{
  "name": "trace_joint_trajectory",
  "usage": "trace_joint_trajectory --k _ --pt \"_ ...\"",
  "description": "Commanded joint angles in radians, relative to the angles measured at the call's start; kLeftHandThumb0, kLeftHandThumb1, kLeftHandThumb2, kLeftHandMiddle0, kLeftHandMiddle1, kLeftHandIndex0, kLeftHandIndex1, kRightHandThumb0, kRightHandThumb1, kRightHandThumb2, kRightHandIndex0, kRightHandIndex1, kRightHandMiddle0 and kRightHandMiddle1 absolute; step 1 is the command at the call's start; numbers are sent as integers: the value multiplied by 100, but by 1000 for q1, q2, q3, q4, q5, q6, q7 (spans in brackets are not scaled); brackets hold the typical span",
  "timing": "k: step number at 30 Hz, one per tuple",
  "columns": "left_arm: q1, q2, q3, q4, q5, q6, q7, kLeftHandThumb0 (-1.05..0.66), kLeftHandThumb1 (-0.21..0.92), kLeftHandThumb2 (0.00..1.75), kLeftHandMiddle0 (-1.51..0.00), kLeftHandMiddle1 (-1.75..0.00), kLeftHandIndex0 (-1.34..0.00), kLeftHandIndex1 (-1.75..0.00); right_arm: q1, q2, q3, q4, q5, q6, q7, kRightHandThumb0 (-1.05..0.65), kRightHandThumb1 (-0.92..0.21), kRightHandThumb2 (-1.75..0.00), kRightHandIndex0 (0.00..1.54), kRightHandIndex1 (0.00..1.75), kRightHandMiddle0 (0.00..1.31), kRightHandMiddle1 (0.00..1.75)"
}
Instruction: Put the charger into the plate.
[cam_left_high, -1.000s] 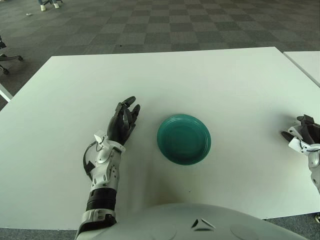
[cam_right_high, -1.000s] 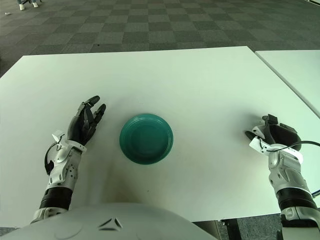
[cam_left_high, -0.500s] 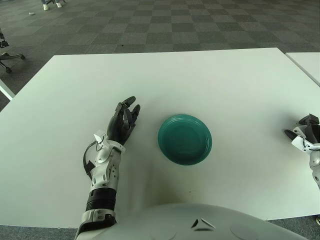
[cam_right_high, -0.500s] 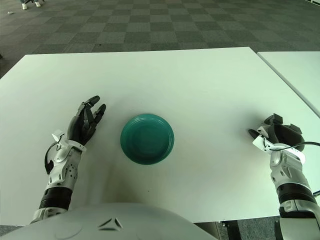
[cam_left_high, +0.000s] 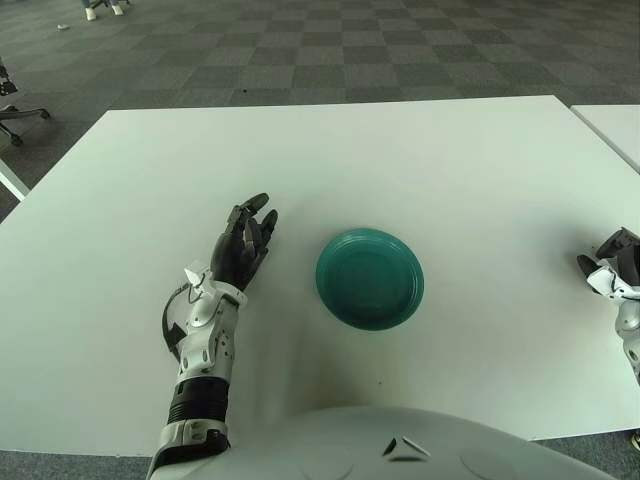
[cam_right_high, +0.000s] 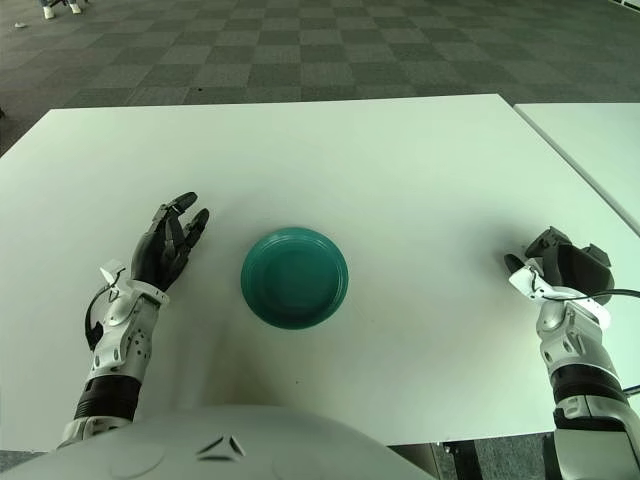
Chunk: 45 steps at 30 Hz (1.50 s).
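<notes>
Charger: not located in either eye view; I cannot make it out anywhere on the white table, so its position goes unrecorded. The teal plate sits a little below the centre of the frame, flat on the table, and only its own teal surface shows inside the rim. My left hand is at the left of the plate, near it but apart from it, palm facing the plate. Its dark fingers are stretched out and slightly spread, pointing towards the upper right, and they grip nothing. The silver forearm runs from it down to the lower left of the frame. My right hand shows at the far right edge, well apart from the plate, close to the table's right border. It appears as a dark bunched shape above the white wrist, and I cannot tell whether it is closed on anything. A second white table stands at the upper right, separated by a narrow gap. Grey checkered carpet fills the top of the frame.
</notes>
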<state>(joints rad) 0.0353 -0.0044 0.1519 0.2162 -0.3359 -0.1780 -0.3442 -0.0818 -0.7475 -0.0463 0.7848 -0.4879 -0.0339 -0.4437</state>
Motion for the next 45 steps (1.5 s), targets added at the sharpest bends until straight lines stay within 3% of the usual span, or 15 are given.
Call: trace_joint_trajectory --k 1,19,31,39,45 --pt "7 11 -2 -8 8 7 2 -91 92 72 -40 -3 -12 -99 55 62 23 42 27 -4 32 -48 -33 -130 117 175 61 175" --pt "3 13 -5 7 20 -8 5 -89 92 71 -42 -3 -12 -99 63 68 22 28 40 -15 -33 -49 -29 -136 122 175 64 175" --pt "-2 16 -4 2 13 -5 -1 -90 92 70 -43 -3 -18 -103 91 77 24 -54 34 -1 -48 -49 -30 -134 122 175 63 175" --pt "-5 19 -4 -4 17 14 11 -91 92 70 -43 -3 -15 -101 225 134 30 -514 -42 198 -27 -49 -30 -134 123 175 63 175" --pt "-7 14 -4 0 17 14 15 -90 92 68 -43 -3 -15 -101 221 142 58 -777 -160 306 34 -49 -30 -134 122 175 63 175"
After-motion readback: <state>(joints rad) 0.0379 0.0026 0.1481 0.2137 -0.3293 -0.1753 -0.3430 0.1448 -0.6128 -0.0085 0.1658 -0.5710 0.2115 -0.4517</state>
